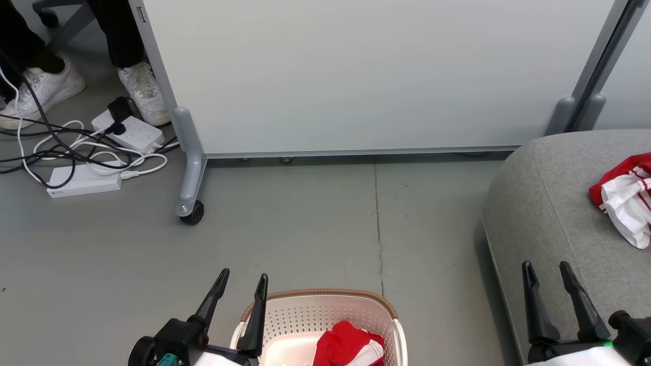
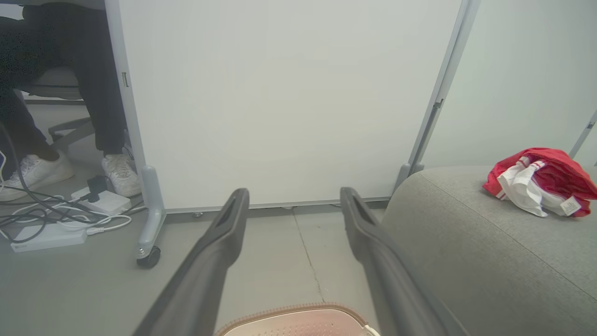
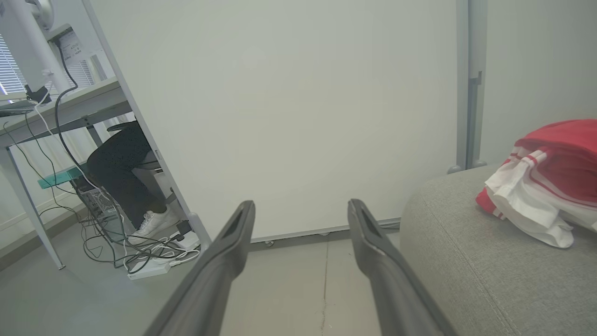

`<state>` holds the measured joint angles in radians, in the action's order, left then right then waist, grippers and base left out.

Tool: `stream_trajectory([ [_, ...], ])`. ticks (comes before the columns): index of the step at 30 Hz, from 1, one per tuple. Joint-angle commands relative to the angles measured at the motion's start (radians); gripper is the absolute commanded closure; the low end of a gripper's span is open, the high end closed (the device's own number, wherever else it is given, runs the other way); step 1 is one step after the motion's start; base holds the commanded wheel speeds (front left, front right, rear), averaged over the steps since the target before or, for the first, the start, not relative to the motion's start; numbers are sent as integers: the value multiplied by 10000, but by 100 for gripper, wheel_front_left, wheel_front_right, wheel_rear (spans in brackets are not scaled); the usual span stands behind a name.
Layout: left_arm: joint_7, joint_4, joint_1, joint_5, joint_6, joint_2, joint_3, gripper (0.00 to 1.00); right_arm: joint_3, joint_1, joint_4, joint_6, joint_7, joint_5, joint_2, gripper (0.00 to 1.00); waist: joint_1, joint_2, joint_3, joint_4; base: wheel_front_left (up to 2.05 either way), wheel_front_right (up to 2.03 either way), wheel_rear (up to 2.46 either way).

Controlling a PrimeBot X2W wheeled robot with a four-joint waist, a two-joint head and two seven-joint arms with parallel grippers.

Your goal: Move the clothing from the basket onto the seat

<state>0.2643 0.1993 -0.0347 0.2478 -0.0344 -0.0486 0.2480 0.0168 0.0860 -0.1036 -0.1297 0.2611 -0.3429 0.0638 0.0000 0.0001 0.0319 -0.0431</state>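
Note:
The cream basket (image 1: pixel 325 297) with its brown rim stands on the floor at the bottom centre of the head view, and red clothing (image 1: pixel 348 348) lies inside it. Another red-and-white garment (image 1: pixel 624 203) lies on the grey seat (image 1: pixel 549 203) at the right; the wrist views show it too (image 2: pixel 541 182) (image 3: pixel 545 186). My left gripper (image 1: pixel 243 280) hovers open over the basket's left rim, holding nothing. My right gripper (image 1: pixel 546 270) stands open over the seat's front edge, also with nothing between its fingers. The basket's rim (image 2: pixel 289 313) shows below my left fingers.
A white wheeled partition (image 1: pixel 356 76) stands behind, its caster (image 1: pixel 190 211) on the floor at left. Power strips and tangled cables (image 1: pixel 86 152) lie at far left beside a person's white shoes (image 1: pixel 142 91). Grey floor (image 1: pixel 305 218) lies between partition and basket.

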Motion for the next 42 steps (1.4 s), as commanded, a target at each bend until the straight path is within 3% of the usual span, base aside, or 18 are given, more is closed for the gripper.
stream_trajectory([
  [1,0,4,-15,38,20,-35,12,0,-7,-33,42,-19,34,58,5,0,0,-1,0,5,0,0,0],
  [32,-1,125,86,-32,-89,-34,255,0,120,-141,-4,-18,34,255,129,0,0,-1,-174,109,0,0,0],
  [38,-1,342,290,-270,-133,-35,526,0,152,-248,-39,-18,34,444,187,0,0,-1,-503,199,0,0,0],
  [42,-1,676,673,-399,-25,-35,673,0,38,-570,85,-18,34,592,216,0,0,-1,-1327,409,0,0,0],
])
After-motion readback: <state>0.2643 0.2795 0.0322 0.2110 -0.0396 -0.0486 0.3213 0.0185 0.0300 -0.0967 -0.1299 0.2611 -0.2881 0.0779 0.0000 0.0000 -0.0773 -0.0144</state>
